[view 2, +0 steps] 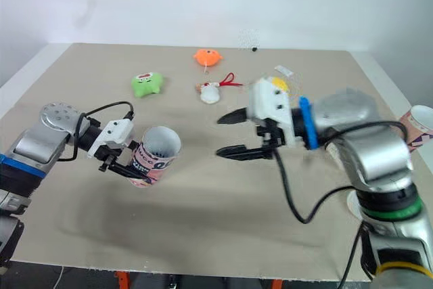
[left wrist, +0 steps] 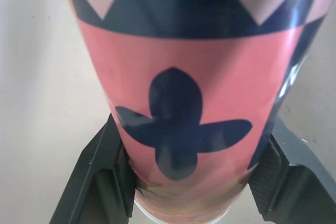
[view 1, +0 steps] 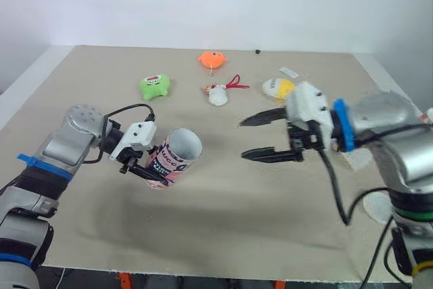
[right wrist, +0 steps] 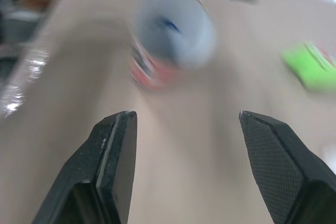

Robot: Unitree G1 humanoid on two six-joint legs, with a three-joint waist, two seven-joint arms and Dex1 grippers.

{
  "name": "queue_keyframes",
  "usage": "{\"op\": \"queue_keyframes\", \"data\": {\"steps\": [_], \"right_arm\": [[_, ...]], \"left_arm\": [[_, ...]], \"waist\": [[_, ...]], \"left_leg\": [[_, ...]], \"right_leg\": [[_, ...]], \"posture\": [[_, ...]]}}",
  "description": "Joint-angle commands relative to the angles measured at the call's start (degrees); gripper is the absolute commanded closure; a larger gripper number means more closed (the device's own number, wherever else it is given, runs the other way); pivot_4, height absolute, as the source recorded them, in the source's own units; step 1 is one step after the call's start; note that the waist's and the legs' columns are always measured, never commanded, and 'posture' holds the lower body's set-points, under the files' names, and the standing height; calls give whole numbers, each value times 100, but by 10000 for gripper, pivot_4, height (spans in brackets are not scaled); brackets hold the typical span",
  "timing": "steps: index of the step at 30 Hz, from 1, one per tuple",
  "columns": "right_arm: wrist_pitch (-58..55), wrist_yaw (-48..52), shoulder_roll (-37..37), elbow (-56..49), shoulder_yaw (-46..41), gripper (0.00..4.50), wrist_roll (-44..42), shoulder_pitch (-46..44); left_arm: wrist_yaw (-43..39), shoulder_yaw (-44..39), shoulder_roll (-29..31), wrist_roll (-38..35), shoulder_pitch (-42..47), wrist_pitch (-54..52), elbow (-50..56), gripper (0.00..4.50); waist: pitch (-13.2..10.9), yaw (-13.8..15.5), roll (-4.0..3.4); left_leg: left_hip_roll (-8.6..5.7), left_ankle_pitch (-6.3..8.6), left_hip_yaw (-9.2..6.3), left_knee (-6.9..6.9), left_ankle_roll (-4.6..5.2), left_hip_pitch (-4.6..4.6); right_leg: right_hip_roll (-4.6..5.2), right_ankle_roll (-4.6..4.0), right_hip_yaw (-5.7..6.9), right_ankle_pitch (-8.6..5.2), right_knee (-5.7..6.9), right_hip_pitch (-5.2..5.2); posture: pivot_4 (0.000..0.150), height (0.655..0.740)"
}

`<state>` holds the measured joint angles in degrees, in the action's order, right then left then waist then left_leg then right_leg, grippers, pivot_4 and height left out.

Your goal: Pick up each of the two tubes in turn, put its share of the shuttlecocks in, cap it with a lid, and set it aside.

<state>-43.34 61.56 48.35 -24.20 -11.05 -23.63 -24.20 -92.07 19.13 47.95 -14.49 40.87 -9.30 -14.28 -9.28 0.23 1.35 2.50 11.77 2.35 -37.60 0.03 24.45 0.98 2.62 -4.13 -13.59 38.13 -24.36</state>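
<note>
Beige cloth-covered table (view 1: 223,235) carries, all toward its far side, a green plush toy (view 1: 155,86), an orange round plush toy (view 1: 212,59), a small white figure with red cord (view 1: 218,95), a yellow-and-white round toy (view 1: 276,87) and a tiny black object (view 1: 258,51).

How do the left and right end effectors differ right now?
The left end effector is shut on the pink tube; the right end effector is open and holds nothing. The left one's fingers press the tube's sides near its base, while the right one's fingers are spread wide, pointing toward the tube's open mouth. Both have two black fingers.
</note>
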Motion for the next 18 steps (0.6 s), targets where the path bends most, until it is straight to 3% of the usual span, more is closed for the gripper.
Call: {"op": "queue_keyframes", "data": {"steps": [1,4,8,13,18], "right_arm": [[-256,-393,-75,-482,-1880,11454,193,1714],[-278,-96,9,-521,-2788,11454,-88,2830],[-9,-140,220,179,-3218,11454,71,3281],[558,-289,291,1117,-3148,11454,315,3510],[981,-651,258,1952,-2583,11454,526,3117]], "left_arm": [[-43,254,-200,-106,22,-52,32,21141],[-43,417,-328,-176,225,25,-122,21141],[-43,591,-470,-205,486,136,-354,21141],[-43,645,-479,-258,509,149,-371,21141],[-43,612,-441,-259,473,149,-365,21141]], "waist": [[8,91,-2],[18,89,-24],[11,10,-16],[10,-1,-13],[9,-3,-18]], "left_leg": [[-2,0,-7,1,0,7],[-37,9,-22,0,-4,14],[-55,4,-18,-15,4,-2],[-66,-7,-17,-33,21,-11],[-66,-6,-17,-31,21,-9]], "right_leg": [[0,5,3,2,-2,-1],[15,29,-2,-26,2,9],[32,30,-11,-24,-3,31],[45,36,-16,-11,-6,47],[43,35,-17,-13,-6,45]], "posture": [[1500,7400],[1500,7400],[1500,7400],[1500,7400],[1500,7400]]}}
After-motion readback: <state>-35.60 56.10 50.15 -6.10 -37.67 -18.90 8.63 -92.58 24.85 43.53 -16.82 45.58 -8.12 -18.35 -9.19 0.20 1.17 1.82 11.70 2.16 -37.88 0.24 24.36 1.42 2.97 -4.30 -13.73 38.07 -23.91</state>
